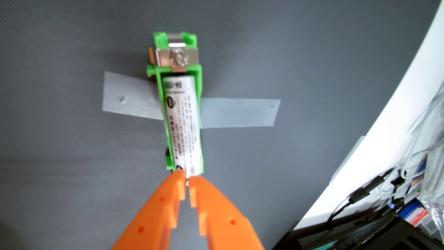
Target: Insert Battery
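Orange plastic fingers of the gripper [187, 179] come up from the bottom of the wrist view with their tips drawn almost together, only a thin slit between them, and nothing clamped in it. Straight ahead of those tips, touching or very nearly so, is the near end of the white battery [183, 125]. It lies inside the green holder [176, 72], which is fixed to the dark grey mat [60, 48] by strips of grey tape [240, 113] on either side. The battery's long axis runs directly away from the fingertips, close to the gripper's own line, with its far end toward the metal contact [177, 59] at the holder's far end. Whether that far end touches the contact, or whether the near end is fully down in the cradle, cannot be told from here. Judging by this layout, any remaining move would be a push along that axis or a press downward with the closed tips, not a grasp.
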Motion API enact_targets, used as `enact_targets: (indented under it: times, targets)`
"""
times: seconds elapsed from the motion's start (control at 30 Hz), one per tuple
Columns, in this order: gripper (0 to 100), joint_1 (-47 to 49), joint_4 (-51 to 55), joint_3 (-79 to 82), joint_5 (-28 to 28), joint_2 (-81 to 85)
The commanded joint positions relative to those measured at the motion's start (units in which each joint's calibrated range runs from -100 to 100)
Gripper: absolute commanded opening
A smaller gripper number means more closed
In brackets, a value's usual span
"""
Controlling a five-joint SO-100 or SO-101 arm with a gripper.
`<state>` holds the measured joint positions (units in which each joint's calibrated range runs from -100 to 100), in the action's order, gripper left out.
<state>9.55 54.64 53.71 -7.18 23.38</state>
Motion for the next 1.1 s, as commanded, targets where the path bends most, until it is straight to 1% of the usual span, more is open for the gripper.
enact_targets:
  times: [0.0, 0.1, 0.43, 0.6, 1.07]
  targets:
    - [2, -0.3, -2.1, -1.6, 0.1, -0.3]
    - [2, -0.5, -3.8, -1.3, 0.1, -0.7]
    - [2, -0.6, -3.8, -1.2, 0.1, -0.9]
    - [2, -2.9, -3.9, -1.2, 0.1, -1.0]
    - [2, -2.8, -3.9, -0.6, 0.1, -1.1]
